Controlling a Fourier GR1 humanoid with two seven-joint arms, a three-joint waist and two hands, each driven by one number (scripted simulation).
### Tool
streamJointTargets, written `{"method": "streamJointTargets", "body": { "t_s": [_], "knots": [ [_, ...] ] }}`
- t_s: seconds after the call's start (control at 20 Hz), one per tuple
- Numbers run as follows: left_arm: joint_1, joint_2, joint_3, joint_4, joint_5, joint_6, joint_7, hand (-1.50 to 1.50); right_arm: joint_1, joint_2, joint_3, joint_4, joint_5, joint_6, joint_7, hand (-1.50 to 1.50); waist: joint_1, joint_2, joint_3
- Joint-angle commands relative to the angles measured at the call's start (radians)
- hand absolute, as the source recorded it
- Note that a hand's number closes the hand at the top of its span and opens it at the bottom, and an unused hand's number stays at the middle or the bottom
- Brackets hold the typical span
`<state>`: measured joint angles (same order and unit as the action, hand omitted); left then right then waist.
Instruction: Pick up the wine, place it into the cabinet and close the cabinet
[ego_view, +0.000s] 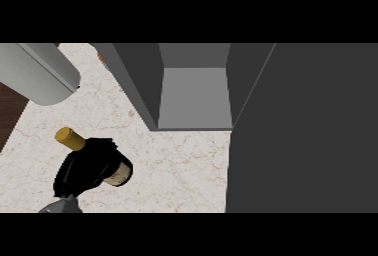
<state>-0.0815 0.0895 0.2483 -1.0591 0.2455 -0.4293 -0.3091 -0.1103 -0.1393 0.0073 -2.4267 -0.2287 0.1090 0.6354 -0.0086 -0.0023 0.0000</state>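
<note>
The wine bottle (117, 174) lies tilted in my left hand (83, 169) at the lower left of the head view, over the marble counter (184, 165). Its yellow-capped neck (69, 138) points up and to the left, and a pale patch of label shows at the hand's lower right. The black fingers curl round the bottle's body and hide most of it. The grey cabinet (193, 95) stands open at the top centre, with its inside bare. Its dark door (303, 130) is swung out and fills the right side. My right hand does not show.
A large grey cylinder (37, 70) lies at the top left, partly past the counter's edge. Dark wooden floor (9, 112) shows along the left edge. Bare counter lies between the bottle and the cabinet's front.
</note>
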Motion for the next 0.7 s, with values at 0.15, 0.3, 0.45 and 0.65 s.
{"method": "streamJointTargets", "body": {
  "t_s": [0.15, 0.3, 0.45, 0.65],
  "knots": [
    [-0.039, -0.008, -0.063, 0.050, -0.094, 0.018, -0.086, 1.50, 0.054, -0.002, -0.004, -0.189, -0.071, -0.019, 0.066, -1.50, -0.004, 0.000, 0.000],
    [0.054, 0.008, -0.072, -0.071, -0.130, 0.050, -0.139, 1.50, 0.083, -0.005, -0.050, -0.132, -0.113, 0.026, -0.008, -1.50, 0.004, -0.001, 0.001],
    [0.081, -0.009, -0.059, -0.046, -0.174, 0.120, -0.252, 1.50, 0.076, 0.036, 0.031, -0.108, -0.019, 0.000, -0.016, -1.50, 0.005, -0.001, 0.000],
    [0.112, 0.028, -0.012, -0.025, -0.154, 0.105, -0.342, 1.50, 0.006, -0.005, -0.018, -0.117, -0.076, -0.008, 0.058, -1.50, 0.006, 0.000, 0.000]
  ]
}}
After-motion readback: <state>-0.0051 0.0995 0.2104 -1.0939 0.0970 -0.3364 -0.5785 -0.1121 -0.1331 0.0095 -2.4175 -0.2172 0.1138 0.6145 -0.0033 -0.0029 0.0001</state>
